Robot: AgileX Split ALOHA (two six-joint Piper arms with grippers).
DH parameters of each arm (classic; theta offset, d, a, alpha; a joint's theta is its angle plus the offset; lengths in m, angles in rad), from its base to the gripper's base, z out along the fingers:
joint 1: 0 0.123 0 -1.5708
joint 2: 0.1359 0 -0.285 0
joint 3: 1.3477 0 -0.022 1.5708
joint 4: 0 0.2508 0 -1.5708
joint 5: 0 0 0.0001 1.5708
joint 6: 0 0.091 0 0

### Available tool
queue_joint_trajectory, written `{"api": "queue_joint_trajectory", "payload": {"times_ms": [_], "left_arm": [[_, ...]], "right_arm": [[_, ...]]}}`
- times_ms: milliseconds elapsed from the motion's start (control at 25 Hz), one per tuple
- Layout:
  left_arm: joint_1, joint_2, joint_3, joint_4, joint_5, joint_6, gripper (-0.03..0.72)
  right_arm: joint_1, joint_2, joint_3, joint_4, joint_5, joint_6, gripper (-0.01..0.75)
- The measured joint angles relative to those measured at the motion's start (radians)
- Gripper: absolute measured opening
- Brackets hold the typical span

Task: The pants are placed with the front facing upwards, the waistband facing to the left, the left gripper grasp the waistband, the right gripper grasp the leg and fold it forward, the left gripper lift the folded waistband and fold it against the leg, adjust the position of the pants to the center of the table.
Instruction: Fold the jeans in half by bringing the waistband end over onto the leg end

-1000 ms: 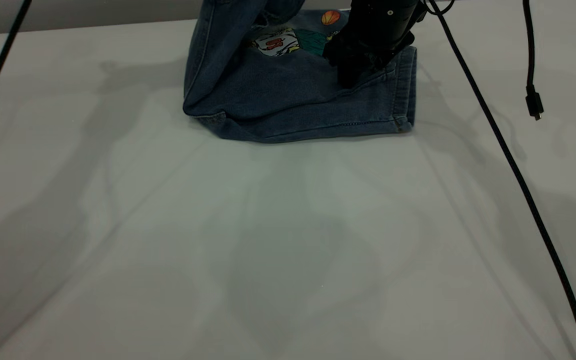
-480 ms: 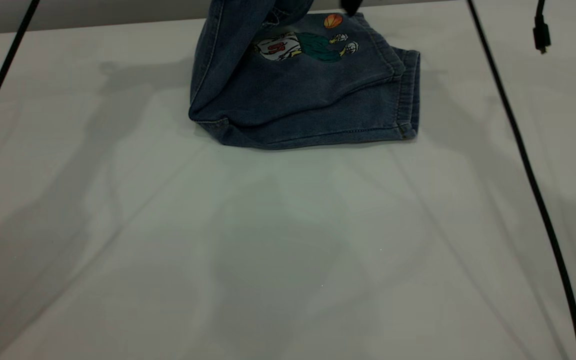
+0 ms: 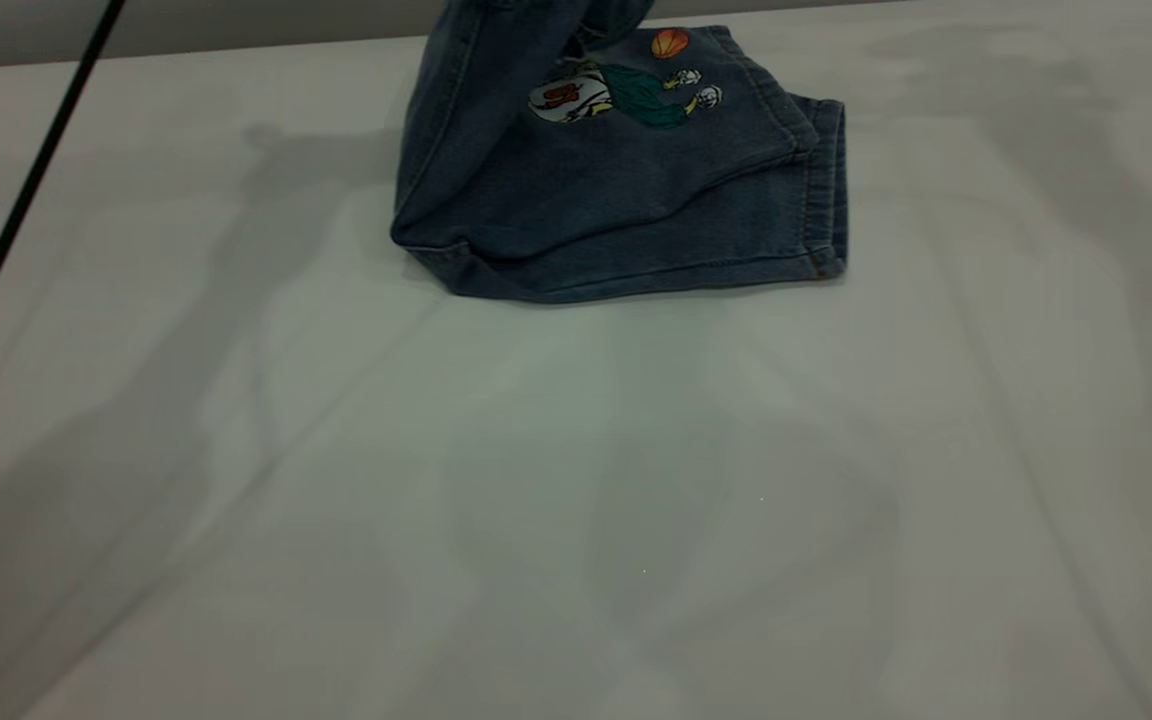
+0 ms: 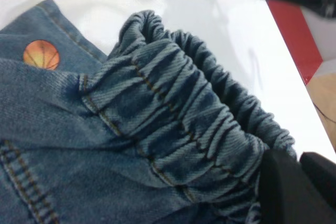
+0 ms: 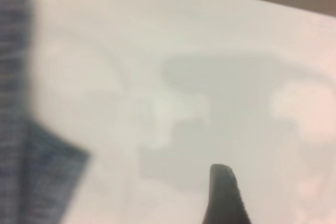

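I'm watching the short blue denim pants (image 3: 626, 170) with the colourful cartoon print facing up, lying folded near the far edge of the wide, plain white table (image 3: 576, 480). Their left part rises off the table and out of the top of the exterior view, so neither arm shows there.

On my left wrist camera, the left gripper (image 4: 294, 192) is clamped on the gathered, ruffled darker-blue elastic waistband (image 4: 178, 124); one black finger (image 4: 281, 192) presses right against the bunched denim, and the band fans away from the grip towards the orange basketball print (image 4: 41, 54). Beyond the waistband, bare table, then a red strip (image 4: 294, 35) along its edge.

On my right wrist camera, the right gripper shows just one dark fingertip (image 5: 223, 195) over bare tabletop, touching nothing. Its fingers are apart. The denim sits off to one side of that fingertip, well apart from it.

A black cable (image 3: 26, 195) slants across the left of the exterior view.
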Motion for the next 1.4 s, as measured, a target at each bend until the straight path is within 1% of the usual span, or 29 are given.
{"api": "queue_joint_trajectory", "payload": {"times_ms": [120, 200, 320, 520, 680, 800, 880, 920, 1120, 1240, 1320, 1400], "left_arm": [[-0.036, 0.000, 0.000, 0.001, 0.001, 0.028, 0.066], [-0.066, 0.006, 0.000, -0.001, 0.001, 0.047, 0.066], [-0.110, 0.022, 0.002, 0.015, -0.011, 0.074, 0.066], [-0.175, 0.070, 0.002, 0.059, -0.117, 0.110, 0.066], [-0.204, 0.112, 0.002, 0.052, -0.187, 0.183, 0.070], [-0.223, 0.141, 0.002, 0.045, -0.225, 0.244, 0.092], [-0.236, 0.156, 0.002, 0.045, -0.251, 0.261, 0.131], [-0.242, 0.163, 0.002, 0.042, -0.268, 0.261, 0.164], [-0.261, 0.168, 0.002, 0.024, -0.343, 0.260, 0.393], [-0.264, 0.168, 0.002, -0.044, -0.376, 0.260, 0.512], [-0.264, 0.168, 0.002, -0.110, -0.416, 0.260, 0.549], [-0.264, 0.167, 0.001, -0.159, -0.433, 0.260, 0.563]], "right_arm": [[-0.063, 0.000, -0.041, 0.001, 0.060, 0.006, 0.386], [-0.087, 0.000, -0.059, 0.001, 0.095, 0.006, 0.386], [-0.089, 0.000, -0.061, 0.008, 0.113, 0.006, 0.386], [-0.088, -0.001, -0.061, 0.039, 0.111, 0.006, 0.386], [-0.088, -0.001, -0.061, 0.083, 0.113, 0.004, 0.386], [-0.088, -0.001, -0.061, 0.083, 0.109, 0.004, 0.386], [-0.088, -0.001, -0.061, 0.089, 0.106, 0.004, 0.386], [-0.088, -0.001, -0.061, 0.100, 0.106, 0.003, 0.386], [-0.088, -0.001, -0.061, 0.106, 0.091, 0.000, 0.386], [-0.088, -0.001, -0.061, 0.106, 0.084, 0.000, 0.386], [-0.088, -0.001, -0.061, 0.106, 0.085, -0.001, 0.386], [-0.088, -0.001, -0.061, 0.106, 0.086, -0.006, 0.386]]}}
